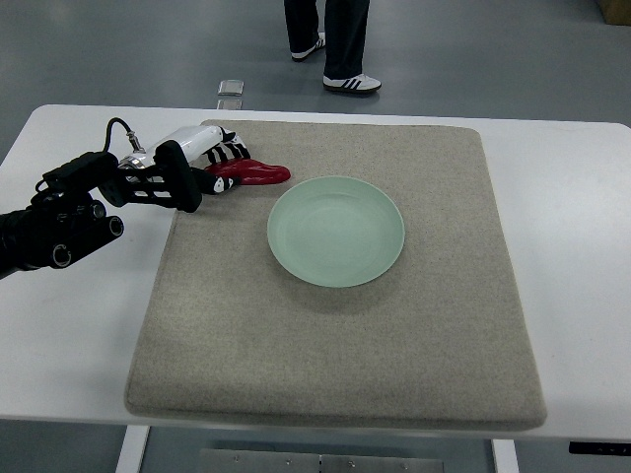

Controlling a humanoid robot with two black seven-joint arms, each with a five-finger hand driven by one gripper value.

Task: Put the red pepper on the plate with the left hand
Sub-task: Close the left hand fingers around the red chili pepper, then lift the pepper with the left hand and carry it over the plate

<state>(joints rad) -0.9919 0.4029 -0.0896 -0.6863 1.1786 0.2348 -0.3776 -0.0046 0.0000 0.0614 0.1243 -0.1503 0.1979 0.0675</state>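
Top view — left hand [212, 158] on red pepper [254, 174]

A single top view covers everything here, and it looks down steeply from the robot's own side of the white table [572, 197], facing away from the robot toward the far floor. It sits well back, so the whole beige mat [335, 345] fits in frame, along with the table's far edge and a short bit of its left side. The near table edge runs along the bottom of the picture, with a strip of the frame beneath it showing. Beyond the far edge the grey floor comes into view, where a person's legs and shoes [340, 59] stand, cut off at the top.
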